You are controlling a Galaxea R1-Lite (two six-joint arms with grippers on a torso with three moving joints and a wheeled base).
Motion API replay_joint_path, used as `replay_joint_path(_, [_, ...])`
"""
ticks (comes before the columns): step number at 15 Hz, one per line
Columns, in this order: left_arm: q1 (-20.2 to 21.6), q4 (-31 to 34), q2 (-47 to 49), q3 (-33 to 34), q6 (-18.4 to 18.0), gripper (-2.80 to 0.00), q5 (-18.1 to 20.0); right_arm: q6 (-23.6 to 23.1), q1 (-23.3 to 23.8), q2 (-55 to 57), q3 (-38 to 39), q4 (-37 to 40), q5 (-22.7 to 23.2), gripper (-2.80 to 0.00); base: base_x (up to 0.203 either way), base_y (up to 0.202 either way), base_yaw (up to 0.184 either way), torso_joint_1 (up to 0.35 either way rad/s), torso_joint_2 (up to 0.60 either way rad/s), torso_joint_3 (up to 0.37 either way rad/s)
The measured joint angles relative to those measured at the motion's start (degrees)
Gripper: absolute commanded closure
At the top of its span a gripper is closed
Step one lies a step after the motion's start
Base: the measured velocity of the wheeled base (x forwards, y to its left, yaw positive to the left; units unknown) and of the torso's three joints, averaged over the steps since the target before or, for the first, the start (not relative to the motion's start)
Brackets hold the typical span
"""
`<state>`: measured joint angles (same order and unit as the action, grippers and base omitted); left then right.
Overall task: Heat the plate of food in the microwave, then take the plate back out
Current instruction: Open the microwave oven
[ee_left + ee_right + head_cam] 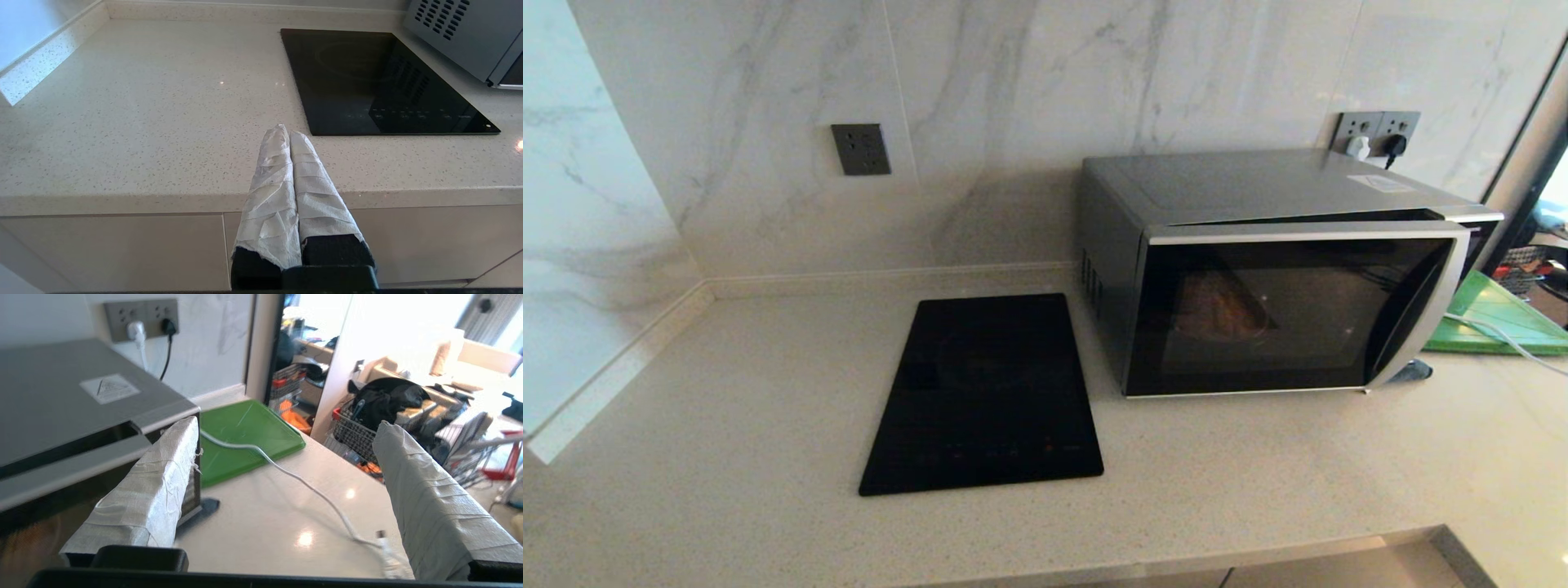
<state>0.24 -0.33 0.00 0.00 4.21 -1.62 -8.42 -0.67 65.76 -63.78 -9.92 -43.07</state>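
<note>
The silver-grey microwave (1258, 269) stands at the back right of the counter, its black glass door (1282, 314) slightly ajar on the handle side. Through the glass shows a dim brownish heap of food (1221, 306); the lavender plate under it cannot be made out. My right gripper (286, 424) is open and empty, hovering in front of the microwave's (61, 396) right front corner, one finger (163, 473) close to the door's edge. My left gripper (286, 130) is shut and empty, low by the counter's front edge. Neither gripper appears in the head view.
A flat black cooktop (984, 396) lies left of the microwave. A green cutting board (1494, 318) sits to its right, with a loose white cable (294, 473) trailing across it and the counter. Wall sockets (1376, 131) hold two plugs. A cluttered room lies beyond the counter's right end.
</note>
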Motion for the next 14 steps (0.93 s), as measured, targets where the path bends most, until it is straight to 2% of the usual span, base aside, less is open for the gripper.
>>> replay_joint_path(2, [-0.02,0.02,0.00,0.00,-0.02,0.00,0.00,0.23,1.52,-0.49,-8.44,14.77,6.24,-2.80,0.000,0.000,0.000,0.000,0.00,0.000])
replay_joint_path(5, [0.00,0.00,0.00,0.00,-0.02,0.00,0.00,0.52,3.72,-0.32,-18.38,35.88,21.42,-2.80,0.000,0.000,0.000,0.000,0.00,0.000])
replay_joint_path(7, [0.00,0.00,0.00,0.00,-0.02,0.00,0.00,0.94,6.62,1.31,-22.11,44.91,31.50,-2.80,0.000,0.000,0.000,0.000,0.00,0.000])
replay_joint_path(9, [0.00,0.00,0.00,0.00,0.00,0.00,0.00,2.77,9.04,4.19,-25.44,49.38,40.79,-2.80,0.000,0.000,0.000,0.000,0.00,0.000])
replay_joint_path(10, [0.00,0.02,0.00,0.00,-0.01,0.00,0.01,4.25,9.70,5.82,-27.28,50.75,43.96,0.00,0.000,0.000,0.000,0.000,0.00,0.000])
replay_joint_path(12, [0.00,0.00,0.00,0.00,-0.01,0.00,0.00,8.15,10.39,9.83,-32.20,53.69,48.16,0.00,0.000,0.000,0.000,0.000,0.00,0.000])
replay_joint_path(14, [0.00,0.02,0.00,0.00,-0.03,0.00,-0.01,11.06,10.62,13.73,-36.50,54.67,49.28,0.00,0.000,0.000,0.000,0.000,0.00,0.000])
